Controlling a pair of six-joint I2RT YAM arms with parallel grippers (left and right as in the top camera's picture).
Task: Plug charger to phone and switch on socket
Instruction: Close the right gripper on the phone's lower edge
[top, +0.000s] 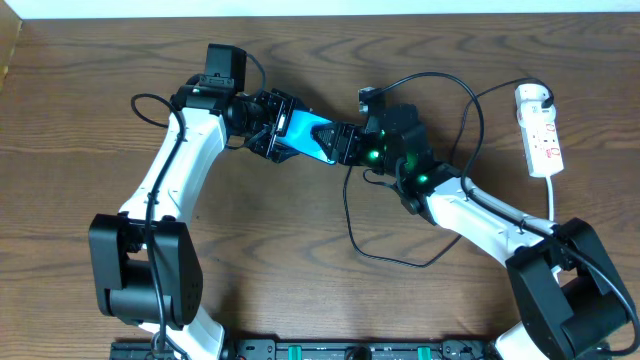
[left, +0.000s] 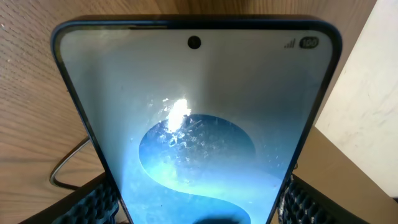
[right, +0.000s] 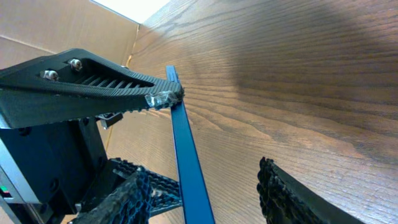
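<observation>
Broadly, the desk (top: 250, 250) is bare brown wood, and I am working above its middle, a little toward the far edge. The phone (left: 199, 124) is the biggest piece. My left claw (top: 283, 132) is closed on its two long sides and holds it up off the wood, screen lit blue. It is a stiff, slim slab with slick glass, so I judge those side rails the right place to hold it, with the pads firm but not crushing.

The socket (top: 541, 135) lies near the far right corner, well apart from both claws, its switch untouched.

The charger (top: 346, 210) trails in a limp black loop toward the near edge. A cable that soft will flop, so I would pinch it right behind the connector.

My right claw (right: 205, 196) is half open and closing at the phone's free end. Its pads sit either side of the thin blue edge and grip nothing. I cannot make out the connector tip in any view, so it may be hidden by my own fingers.
</observation>
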